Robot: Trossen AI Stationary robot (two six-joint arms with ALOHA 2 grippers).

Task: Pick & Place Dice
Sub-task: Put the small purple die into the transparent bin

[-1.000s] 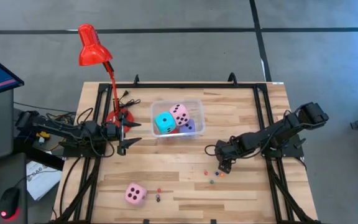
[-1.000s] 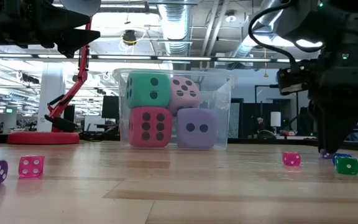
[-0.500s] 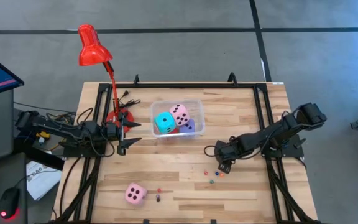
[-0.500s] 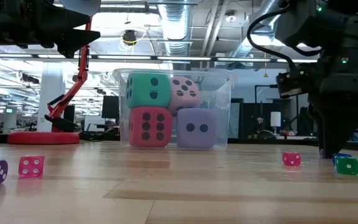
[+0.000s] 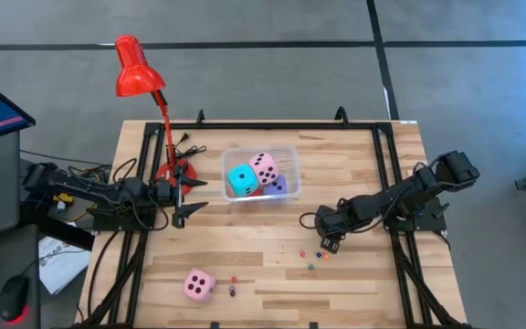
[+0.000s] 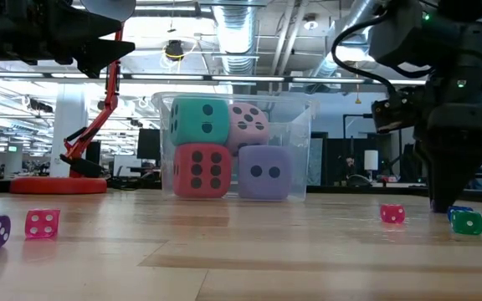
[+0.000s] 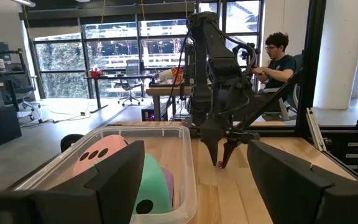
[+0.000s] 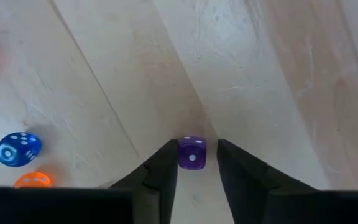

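The left gripper [image 5: 183, 196] waited, fingers apart, near the table's [image 5: 373, 283] left edge; the right gripper [image 8: 192, 163] straddled a small purple die [image 8: 192, 152] toward the right edge, fingertips narrowing. Off-centre squeezing could flick it away.

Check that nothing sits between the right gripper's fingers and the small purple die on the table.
Nothing visible does. The small purple die lies between the fingers of the right gripper, bare wood around it; the blue die lies well aside.
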